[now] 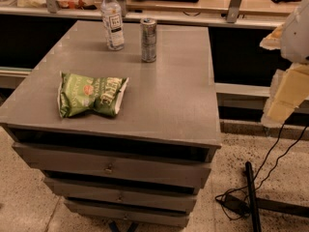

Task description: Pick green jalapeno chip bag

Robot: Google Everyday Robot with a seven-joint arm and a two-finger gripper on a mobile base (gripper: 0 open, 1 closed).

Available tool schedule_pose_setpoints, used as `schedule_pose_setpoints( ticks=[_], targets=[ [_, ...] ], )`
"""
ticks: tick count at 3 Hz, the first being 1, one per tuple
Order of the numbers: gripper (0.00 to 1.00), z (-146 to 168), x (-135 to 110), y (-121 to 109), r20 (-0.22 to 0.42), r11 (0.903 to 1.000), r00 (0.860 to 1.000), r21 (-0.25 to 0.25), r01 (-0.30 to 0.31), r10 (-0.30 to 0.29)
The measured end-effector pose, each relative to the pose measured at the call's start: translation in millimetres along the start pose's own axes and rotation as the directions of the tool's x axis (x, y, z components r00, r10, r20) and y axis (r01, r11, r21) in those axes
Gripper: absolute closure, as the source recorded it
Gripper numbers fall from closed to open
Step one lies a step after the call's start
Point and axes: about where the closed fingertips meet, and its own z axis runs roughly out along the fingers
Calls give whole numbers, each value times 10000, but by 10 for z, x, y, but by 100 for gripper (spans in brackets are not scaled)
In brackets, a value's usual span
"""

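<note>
Hanging at the view's right edge, well apart from the green jalapeno chip bag (91, 94), the tool (284, 99), open or closed I could not tell, was too far off to skid that puffy bag across the worktop (169, 93)

The chip bag (91, 94) lies flat on the top of the drawer cabinet (169, 91), toward its front-left corner. Toward the cabinet's back stand the water bottle (112, 21) and the can (148, 40) — bottle left, can just beside it on the right, both well apart from the bag. A counter (159, 6) runs behind the cabinet. The gripper (287, 93) hangs off the cabinet's right side — above floor cables (270, 168).
</note>
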Motion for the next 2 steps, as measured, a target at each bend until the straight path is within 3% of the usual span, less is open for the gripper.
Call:
schedule_pose_setpoints(
  ticks=[1,2],
  targets=[
    [0,-1,-3,0,45,10000,10000,-8,-21,21],
    [0,-11,-47,11,852,9990,9955,-217,-394,411]
  ],
)
